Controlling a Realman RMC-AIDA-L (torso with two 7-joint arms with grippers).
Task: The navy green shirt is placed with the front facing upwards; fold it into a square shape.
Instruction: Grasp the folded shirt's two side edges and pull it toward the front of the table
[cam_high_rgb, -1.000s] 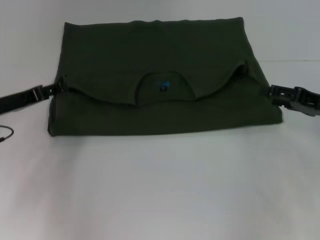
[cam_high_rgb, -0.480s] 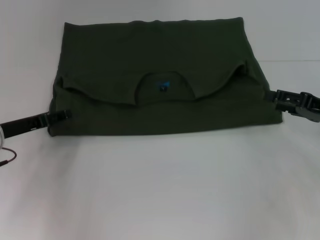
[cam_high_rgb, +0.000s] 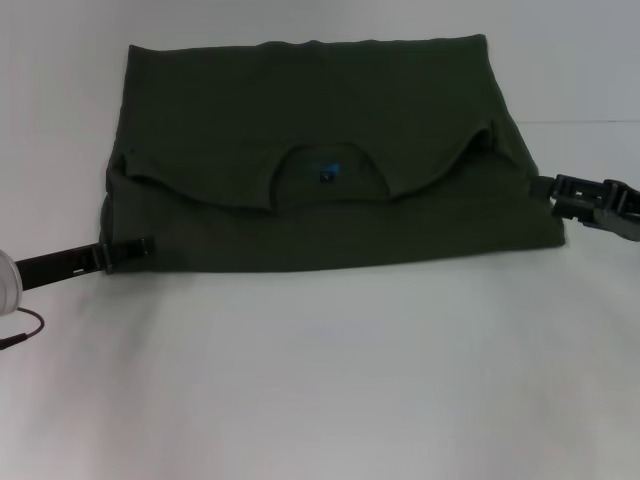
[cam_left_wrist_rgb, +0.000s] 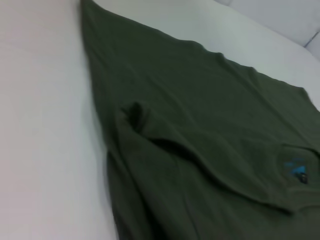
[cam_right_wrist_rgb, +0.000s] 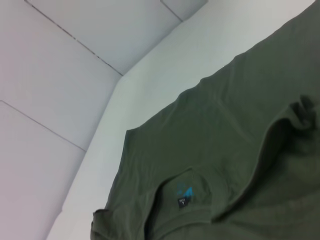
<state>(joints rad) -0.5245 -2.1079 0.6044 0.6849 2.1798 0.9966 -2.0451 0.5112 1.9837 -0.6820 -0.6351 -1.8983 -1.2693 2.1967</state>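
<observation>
Navy green shirt (cam_high_rgb: 320, 130): folded into a wide band on the white table (cam_high_rgb: 330, 380), far half, collar and blue neck label (cam_high_rgb: 326, 171) facing up. Left gripper (cam_high_rgb: 140, 246): at the shirt's near left corner, finger spread unreadable. Right gripper (cam_high_rgb: 545, 186): at the shirt's right edge, finger spread unreadable

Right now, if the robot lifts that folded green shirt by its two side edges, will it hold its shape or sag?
The navy green shirt would probably sag in the middle: its folded flap already drapes in soft curves and puckers. It looks light, so a lift should be easy. The loose layers may slide apart, since the left end effector and right end effector sit only at its edges.
</observation>
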